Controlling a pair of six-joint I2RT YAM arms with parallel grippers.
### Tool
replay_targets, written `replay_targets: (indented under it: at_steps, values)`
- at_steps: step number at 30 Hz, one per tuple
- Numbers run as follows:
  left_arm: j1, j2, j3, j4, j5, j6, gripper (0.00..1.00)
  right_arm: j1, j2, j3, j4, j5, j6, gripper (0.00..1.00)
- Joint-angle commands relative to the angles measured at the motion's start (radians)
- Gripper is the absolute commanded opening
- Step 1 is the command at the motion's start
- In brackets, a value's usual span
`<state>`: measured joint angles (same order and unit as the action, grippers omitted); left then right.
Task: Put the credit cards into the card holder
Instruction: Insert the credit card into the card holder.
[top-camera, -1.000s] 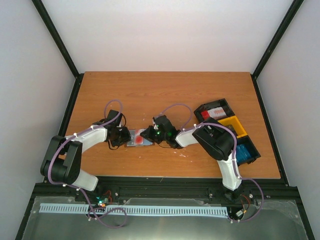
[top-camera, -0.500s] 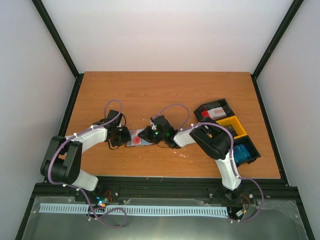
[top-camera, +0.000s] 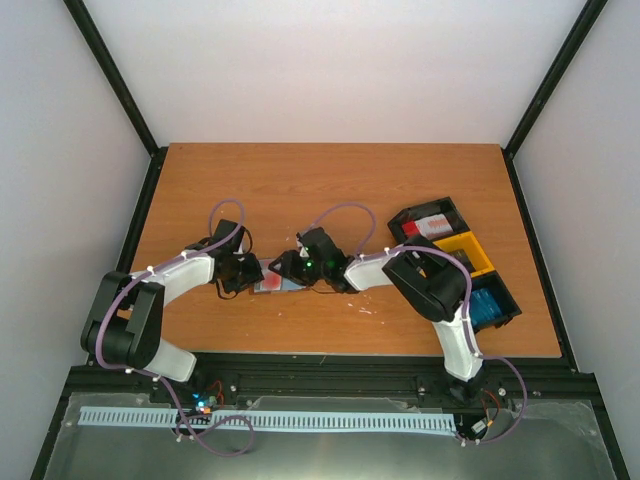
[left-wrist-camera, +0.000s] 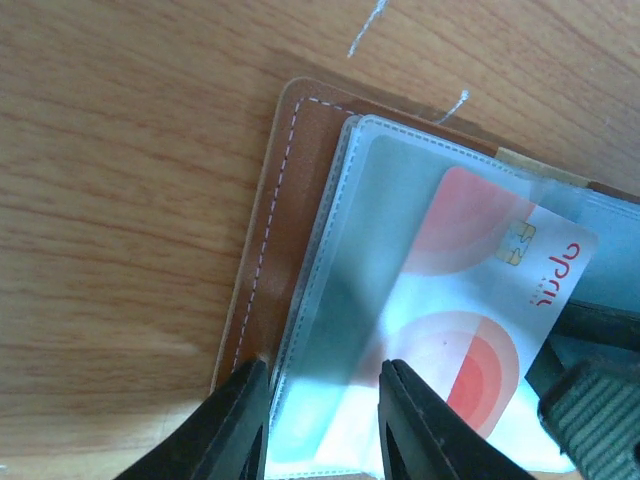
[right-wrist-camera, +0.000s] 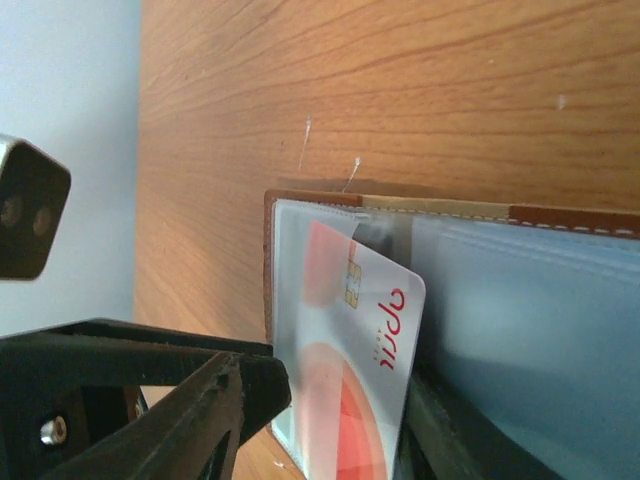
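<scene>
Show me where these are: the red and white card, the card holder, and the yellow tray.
red and white card (left-wrist-camera: 475, 292), left wrist view, its white middle band.
card holder (left-wrist-camera: 268, 230), left wrist view, its brown stitched edge.
yellow tray (top-camera: 472, 252), top external view, its yellow floor.

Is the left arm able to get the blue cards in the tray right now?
Probably not. The left gripper is down on the card holder, the blue cards lie in the tray at the far right, and the right arm, its gripper opening at the card holder, stretches across between them.
</scene>
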<state>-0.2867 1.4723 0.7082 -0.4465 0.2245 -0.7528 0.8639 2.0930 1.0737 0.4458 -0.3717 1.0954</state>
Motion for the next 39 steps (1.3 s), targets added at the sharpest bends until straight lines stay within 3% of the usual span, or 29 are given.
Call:
replay_targets:
  at_steps: [1, 9, 12, 16, 22, 33, 39]
  values:
    - [0.001, 0.011, -0.016, -0.006, 0.007, 0.001, 0.33, 0.007, -0.035, 0.020, -0.233, 0.081, -0.043, 0.47]
    - [0.001, 0.012, -0.027, 0.010, 0.019, 0.006, 0.29, 0.033, -0.071, 0.113, -0.487, 0.161, -0.089, 0.51]
    - [0.001, 0.018, -0.030, 0.016, 0.022, 0.006, 0.29, 0.042, -0.058, 0.154, -0.540, 0.168, -0.101, 0.46]
    - [0.001, 0.020, -0.035, 0.022, 0.024, 0.007, 0.29, 0.048, -0.037, 0.181, -0.532, 0.128, -0.107, 0.36]
    - [0.001, 0.021, -0.038, 0.024, 0.026, 0.011, 0.29, 0.049, -0.007, 0.191, -0.427, 0.049, -0.113, 0.30]
    - [0.001, 0.009, -0.034, 0.012, 0.017, 0.015, 0.30, 0.039, 0.028, 0.214, -0.313, -0.033, -0.106, 0.33]
    - [0.001, -0.038, 0.002, -0.035, -0.023, 0.028, 0.37, -0.029, -0.133, 0.175, -0.439, 0.058, -0.223, 0.39]
